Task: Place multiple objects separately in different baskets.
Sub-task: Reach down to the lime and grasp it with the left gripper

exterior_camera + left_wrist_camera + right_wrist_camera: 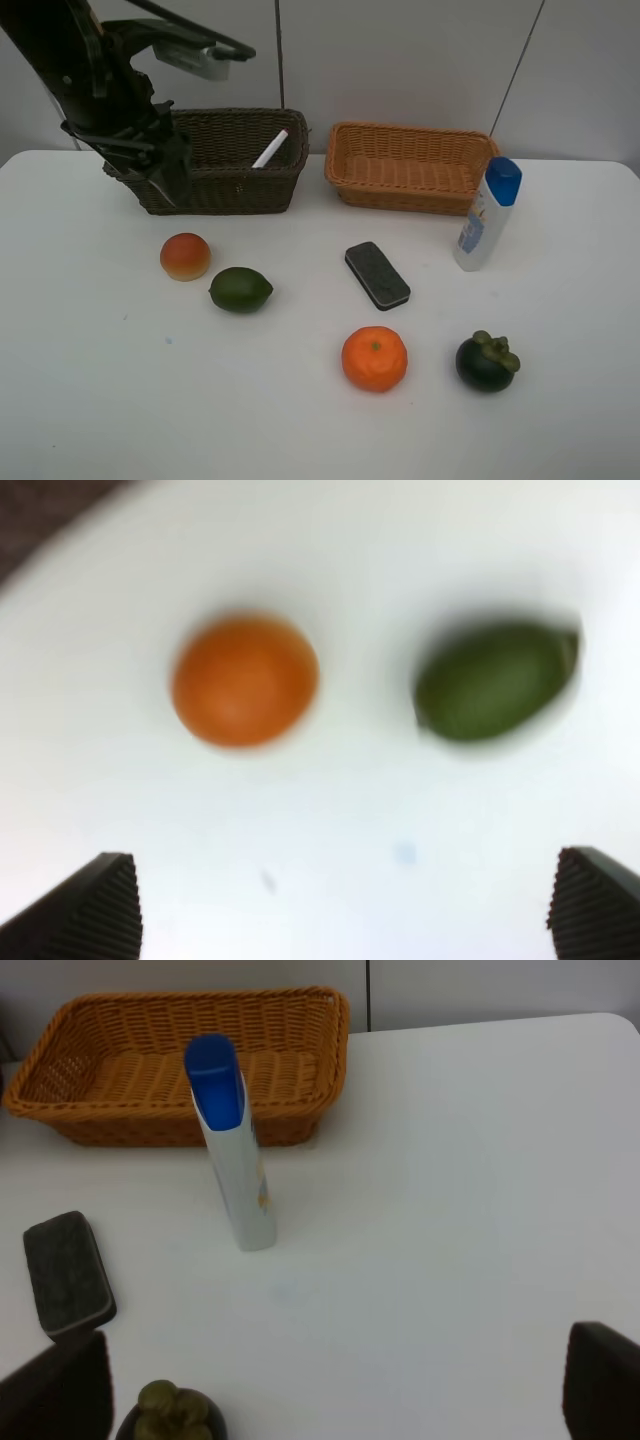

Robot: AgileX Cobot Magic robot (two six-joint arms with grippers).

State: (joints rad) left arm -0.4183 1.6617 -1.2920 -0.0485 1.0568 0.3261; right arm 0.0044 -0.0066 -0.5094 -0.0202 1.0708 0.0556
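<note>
white red-tipped marker [271,148]: leaning inside dark brown wicker basket [240,185] | left fingers [100,915]: wide, empty, at that basket's left end | right fingers [60,1390]: wide, empty | red-orange round fruit [185,256], green fruit [240,289]: on white tabletop [80,380] just in front of that basket | white blue-capped bottle [487,215]: upright, well right of it

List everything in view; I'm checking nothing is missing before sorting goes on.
dark brown basket: one, back left.
marker: one, white, leaning inside the dark brown basket.
tan basket: one, light orange, back right.
bottle: one, white, blue cap, upright beside the tan basket.
eraser: one, black, centre.
red-orange fruit: one, left.
green fruit: one, beside it.
orange fruit: one, front centre.
dark fruit: one, front right.
table: one, white.
left gripper: open, near the dark brown basket.
right gripper: open, facing the bottle.
</note>
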